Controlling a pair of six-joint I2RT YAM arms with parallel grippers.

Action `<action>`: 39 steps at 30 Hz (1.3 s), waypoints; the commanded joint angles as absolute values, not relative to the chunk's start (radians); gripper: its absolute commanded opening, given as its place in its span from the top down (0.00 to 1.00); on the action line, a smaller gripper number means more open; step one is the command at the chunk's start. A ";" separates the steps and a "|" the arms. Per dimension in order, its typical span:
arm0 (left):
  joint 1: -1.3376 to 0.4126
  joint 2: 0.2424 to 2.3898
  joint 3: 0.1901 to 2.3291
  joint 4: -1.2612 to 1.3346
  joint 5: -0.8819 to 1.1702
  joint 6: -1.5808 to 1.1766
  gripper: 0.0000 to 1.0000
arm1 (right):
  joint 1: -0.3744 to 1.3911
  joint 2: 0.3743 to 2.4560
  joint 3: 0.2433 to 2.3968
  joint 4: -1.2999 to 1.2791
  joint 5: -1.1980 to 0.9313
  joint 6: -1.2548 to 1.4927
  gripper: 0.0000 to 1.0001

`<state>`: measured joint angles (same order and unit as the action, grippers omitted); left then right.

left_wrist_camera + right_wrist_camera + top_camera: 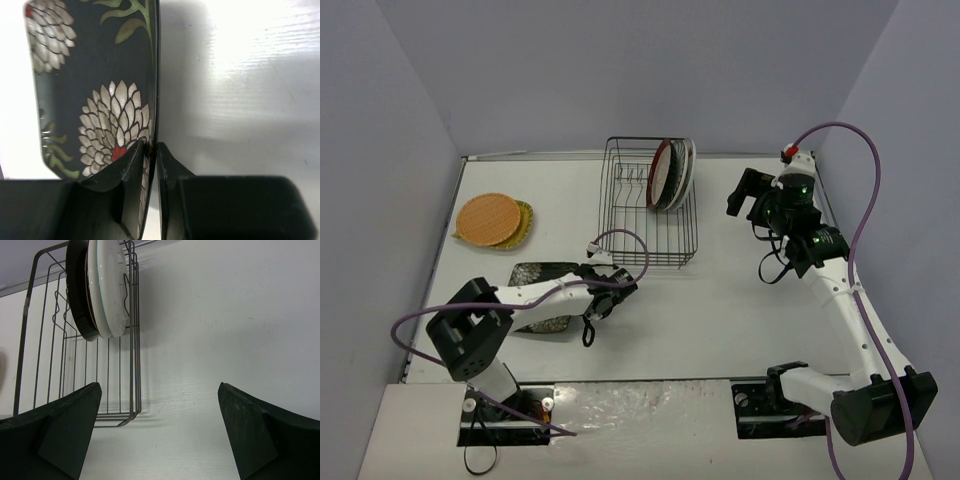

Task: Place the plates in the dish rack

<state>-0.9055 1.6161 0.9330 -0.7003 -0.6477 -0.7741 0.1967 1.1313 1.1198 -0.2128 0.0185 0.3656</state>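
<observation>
A dark square plate (535, 273) with white flowers (100, 75) lies on the table at the front left. My left gripper (585, 272) (151, 146) is shut on its right rim, one finger over the plate face and one under it. The black wire dish rack (630, 230) (80, 365) stands at the back centre. Round plates (672, 172) (100, 290) stand upright at its far right end. An orange plate (488, 218) lies on a yellow-green plate (525, 226) at the far left. My right gripper (745, 195) (160, 385) hangs open to the right of the rack, holding nothing.
Grey walls close in the table on the left, back and right. A purple cable loops above the left arm near the rack's front corner (620, 245). Bare white table (740, 320) lies between the two arms.
</observation>
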 commanded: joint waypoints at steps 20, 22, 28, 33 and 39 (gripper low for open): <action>-0.896 1.145 1.403 -1.021 -0.680 -0.713 1.00 | 0.187 1.151 1.180 -0.152 0.028 0.344 0.00; -0.875 1.140 1.437 -0.995 -0.652 -0.666 1.00 | 0.187 1.158 1.186 -0.152 0.026 0.345 0.00; -0.715 1.191 1.567 -0.843 -0.402 -0.483 1.00 | 0.186 1.185 1.195 -0.151 -0.044 0.351 0.00; -0.657 1.329 1.805 -0.730 -0.228 -0.385 1.00 | 0.184 1.177 1.212 -0.147 -0.076 0.318 0.00; -0.616 1.531 2.074 -0.671 -0.110 -0.321 1.00 | 0.184 1.136 1.231 -0.144 -0.092 0.275 0.00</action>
<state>-0.6416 1.4471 1.8531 -0.8819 -0.2120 -0.4293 0.1894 1.1826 1.1729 -0.2119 -0.0632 0.3232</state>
